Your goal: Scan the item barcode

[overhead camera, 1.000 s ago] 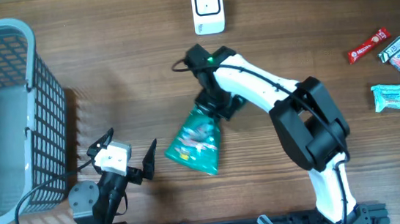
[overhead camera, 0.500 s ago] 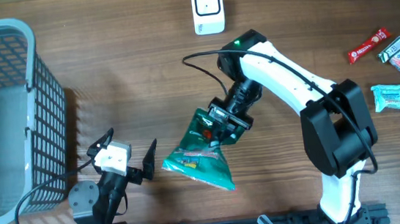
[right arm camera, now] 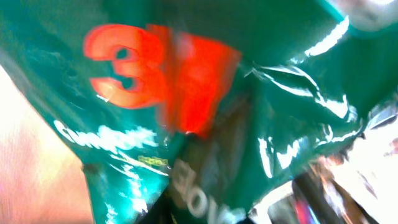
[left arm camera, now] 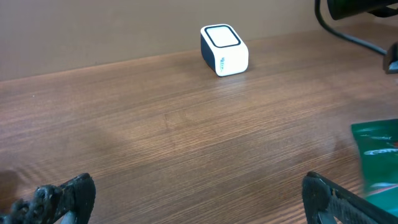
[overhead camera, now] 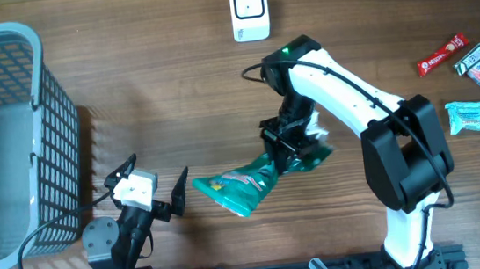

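Right gripper at bag top, grip cannot be told | left gripper wide, empty | advise: secure bag, present unseen barcode squarely to scanner.

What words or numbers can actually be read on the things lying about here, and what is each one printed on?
"3": large orange-red numeral on the green packet, right wrist view; what follows it is smeared.
White lettering below it: too blurred to read.
Print on the red snack bar: too small to read.
Side marking on the white scanner: too small to read.
Print on the pale blue packet: too small to read.
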